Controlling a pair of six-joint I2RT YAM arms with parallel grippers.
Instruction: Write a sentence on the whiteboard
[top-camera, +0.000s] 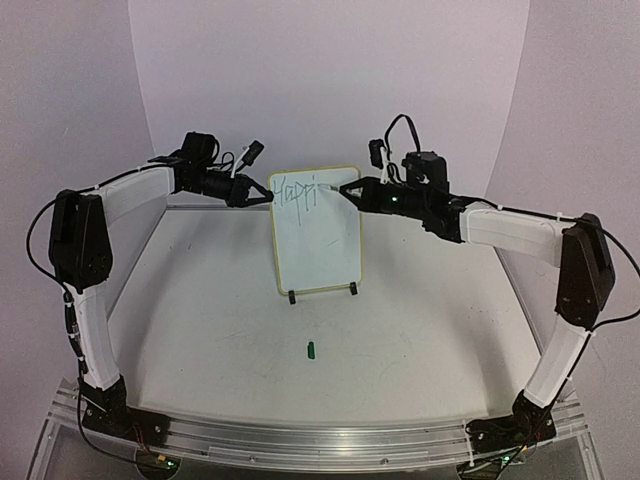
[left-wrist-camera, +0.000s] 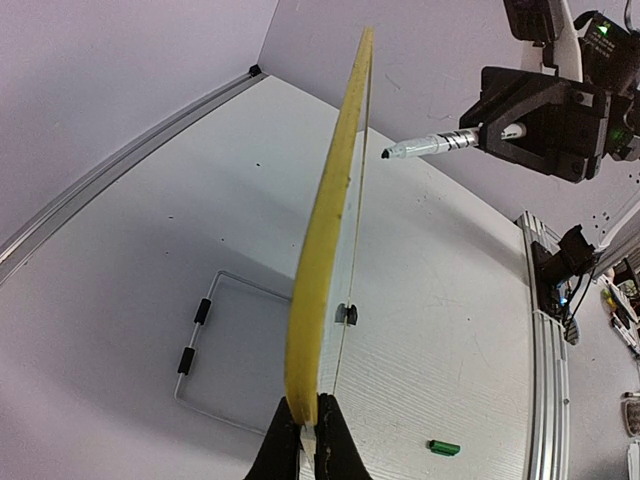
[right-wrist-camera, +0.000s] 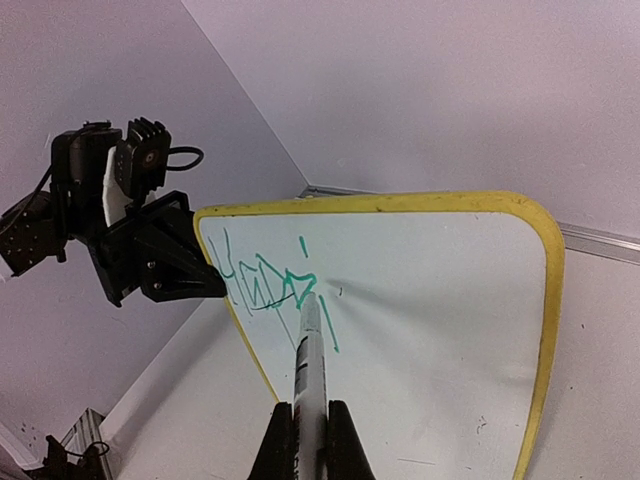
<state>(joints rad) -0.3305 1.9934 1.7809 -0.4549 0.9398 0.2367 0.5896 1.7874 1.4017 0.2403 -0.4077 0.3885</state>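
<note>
The whiteboard (top-camera: 318, 235) with its yellow rim stands upright on a wire stand at the table's middle back. Green letters "Happi" (top-camera: 296, 190) run along its top left; they also show in the right wrist view (right-wrist-camera: 270, 285). My left gripper (top-camera: 262, 193) is shut on the board's left edge, seen edge-on in the left wrist view (left-wrist-camera: 325, 250). My right gripper (top-camera: 345, 190) is shut on a white marker pen (right-wrist-camera: 310, 370), whose tip is just off the board at the last letter. The pen also shows in the left wrist view (left-wrist-camera: 440, 143).
A small green pen cap (top-camera: 311, 349) lies on the table in front of the board; it also shows in the left wrist view (left-wrist-camera: 444, 447). The wire stand (left-wrist-camera: 205, 345) with black feet extends behind the board. A flat backdrop wall stands close behind.
</note>
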